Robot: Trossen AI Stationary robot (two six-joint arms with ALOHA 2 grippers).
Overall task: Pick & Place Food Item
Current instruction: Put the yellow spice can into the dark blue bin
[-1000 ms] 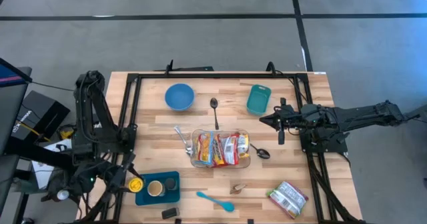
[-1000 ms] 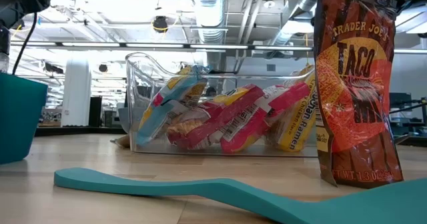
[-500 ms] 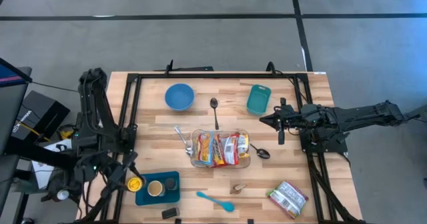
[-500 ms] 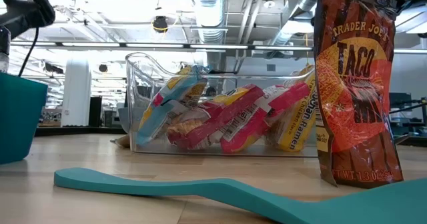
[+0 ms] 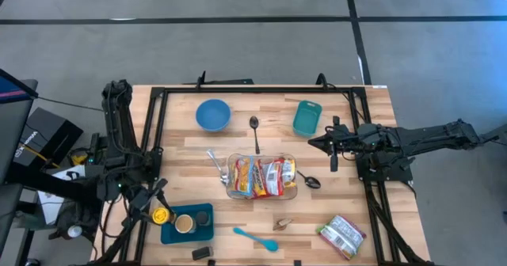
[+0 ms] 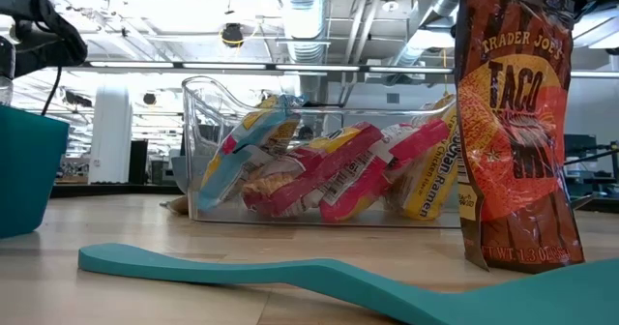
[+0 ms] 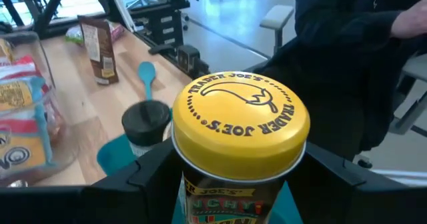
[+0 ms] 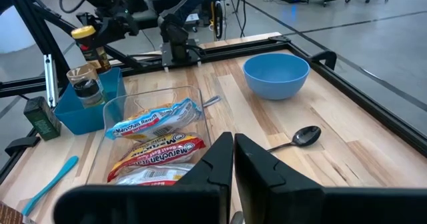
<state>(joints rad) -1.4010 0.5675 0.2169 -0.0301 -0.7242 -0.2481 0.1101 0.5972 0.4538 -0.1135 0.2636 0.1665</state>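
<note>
The yellow-lidded Trader Joe's spice jar sits clasped in the left pincer, held up just beside the blue tray at the tabletop near-left corner. This looks like the carry step; next it needs a drop spot. The right pincer waits clenched, mid-right.

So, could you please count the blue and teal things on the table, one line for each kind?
Round blue bowl: 1
Teal rectangular plastic tub: 1
Blue plastic tray: 1
Teal silicone spatula: 1
Total: 4
</note>
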